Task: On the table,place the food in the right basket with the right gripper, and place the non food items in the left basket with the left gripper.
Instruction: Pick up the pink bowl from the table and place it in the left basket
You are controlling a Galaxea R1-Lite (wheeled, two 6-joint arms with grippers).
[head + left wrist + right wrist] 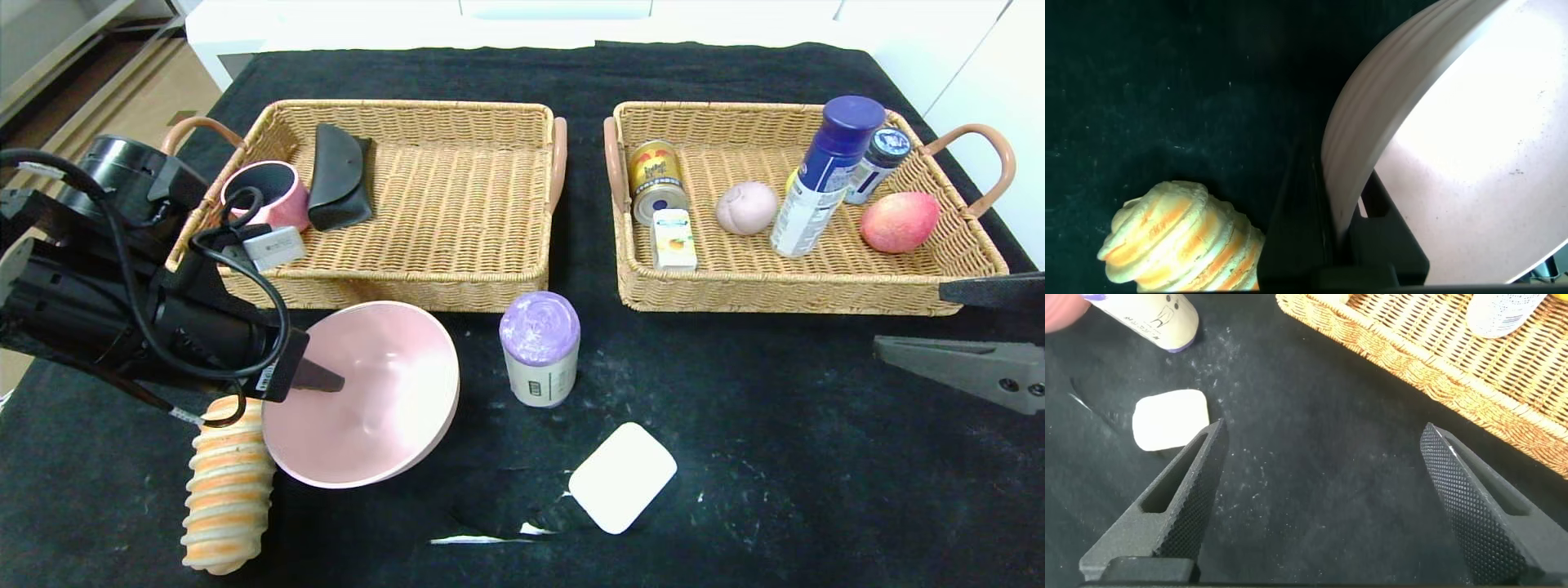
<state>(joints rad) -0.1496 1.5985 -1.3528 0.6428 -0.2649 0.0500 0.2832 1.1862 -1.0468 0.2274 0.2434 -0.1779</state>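
**Pink bowl pinched by its rim, and it could slip**

Nearest the robot lie a stripy bread roll (226, 483) and a white soap bar (622, 477). The left gripper (322, 380) is clamped on the rim of the pink bowl (375, 400), which tilts just beside the roll. The right gripper (1319, 502) waits at the right with its fingers wide apart, holding nothing. A purple-lidded can (540, 349) stands in the middle. Further back, the left basket (424, 290) is near. The thin rim might slide out, or the bowl could bump the basket wall
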